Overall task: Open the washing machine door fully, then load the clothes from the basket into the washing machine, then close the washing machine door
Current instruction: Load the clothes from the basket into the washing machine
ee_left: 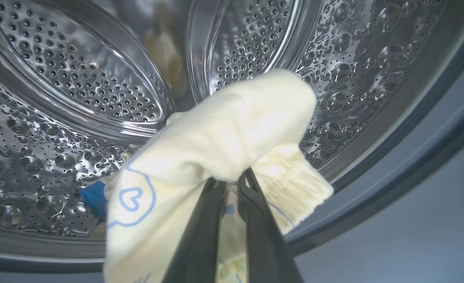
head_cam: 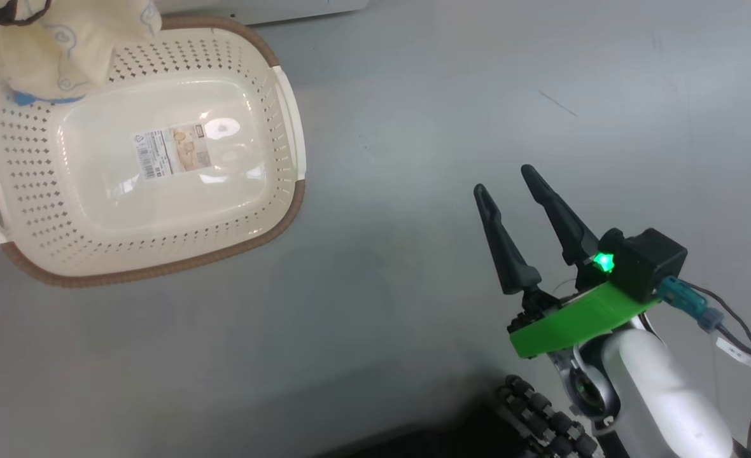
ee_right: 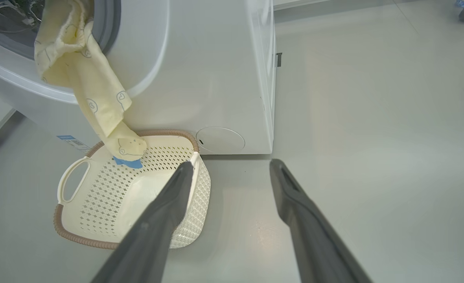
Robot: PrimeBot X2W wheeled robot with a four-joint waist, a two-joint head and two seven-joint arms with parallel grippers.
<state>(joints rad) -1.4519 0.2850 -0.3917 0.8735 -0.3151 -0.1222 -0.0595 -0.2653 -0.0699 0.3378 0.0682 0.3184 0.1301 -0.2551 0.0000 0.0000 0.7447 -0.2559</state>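
The left hand [ee_left: 232, 179] pinches the clothes [ee_left: 224, 129] at the washing machine [ee_right: 200, 59] mouth; the right hand [head_cam: 505, 178], spread wide and empty, hovers over the floor [head_cam: 414, 95] near the basket [head_cam: 159, 267].

Cream clothes [ee_left: 224, 129], seemingly blue prints; cream basket [head_cam: 32, 191].

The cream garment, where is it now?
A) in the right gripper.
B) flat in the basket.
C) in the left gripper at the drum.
C: the left gripper is shut on the clothes at the mouth of the washing machine; the right gripper stands open and empty.
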